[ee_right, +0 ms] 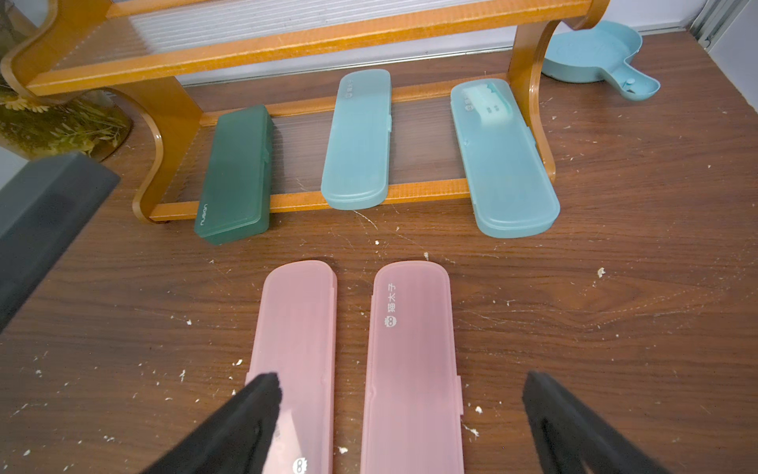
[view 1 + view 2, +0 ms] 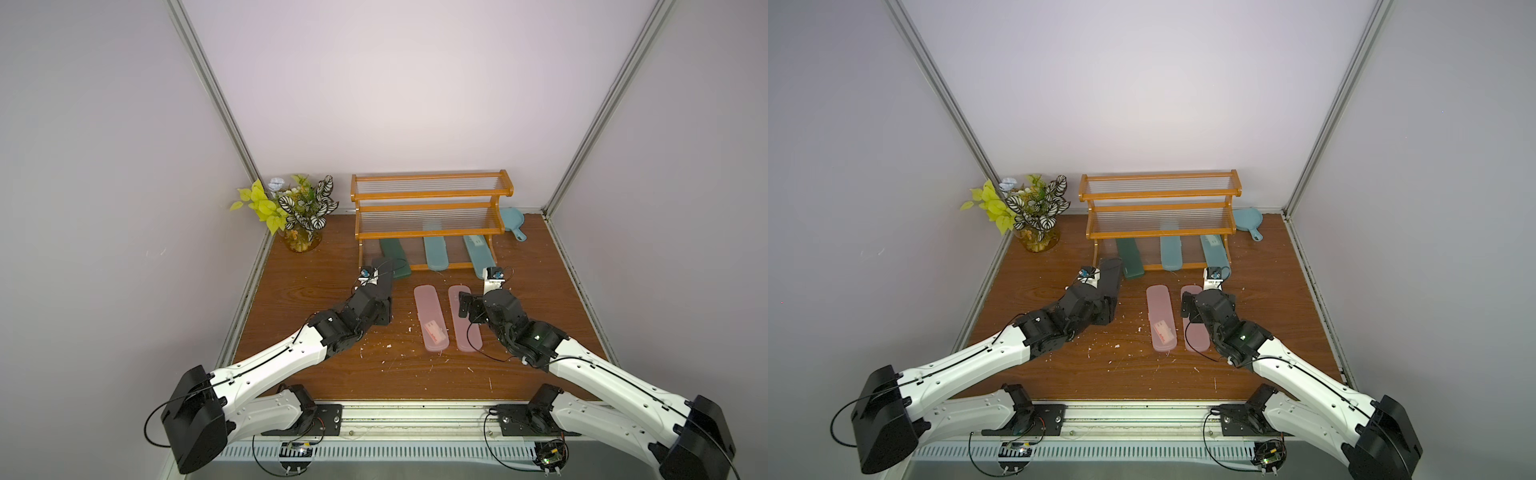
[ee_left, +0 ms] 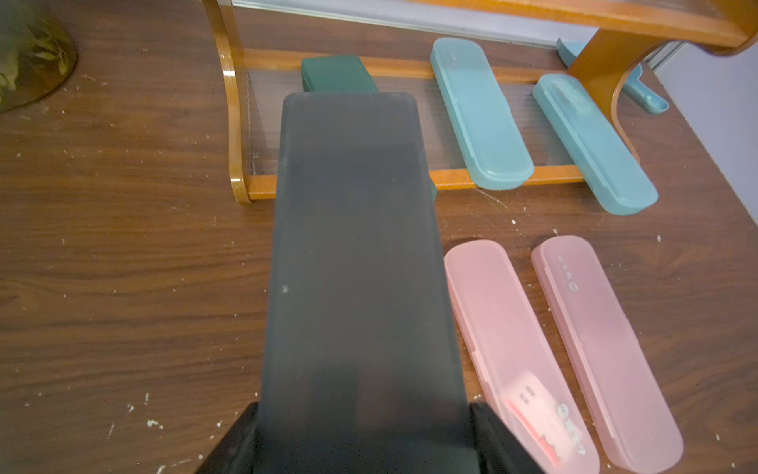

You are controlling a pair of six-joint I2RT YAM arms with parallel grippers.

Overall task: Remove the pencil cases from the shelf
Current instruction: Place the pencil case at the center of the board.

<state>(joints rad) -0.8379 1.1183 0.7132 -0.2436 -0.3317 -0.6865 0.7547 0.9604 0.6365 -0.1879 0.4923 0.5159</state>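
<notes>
**Left arm.** The left gripper (image 3: pixel 365 435) is clamped on the near end of the black case (image 3: pixel 352 246), one finger on each long edge. The case points at the shelf (image 2: pixel 432 193), and its far end is near the shelf's front left corner. It cannot be determined whether the case rests on the table (image 2: pixel 316 286).

**Right arm.** The right gripper (image 1: pixel 400 390) has its fingers spread wide and holds nothing. It is in front of the shelf, above the two pink cases (image 1: pixel 295 340) (image 1: pixel 410 361).

**Cases on the shelf.** Three cases lie on the bottom tier.
- The dark green case (image 1: pixel 236 176) overhangs the front rail.
- One of the teal cases (image 1: pixel 357 139) has its near end on the front rail.
- The other (image 1: pixel 502 160) projects well past the front rail.

**Cases off the shelf.** The pink cases lie side by side on the table in front of the shelf, parallel and apart.

**Other items.** A teal pan (image 2: pixel 512 218) sits just behind the shelf's right end. A potted plant (image 2: pixel 299 208) stands just beside the left end.
</notes>
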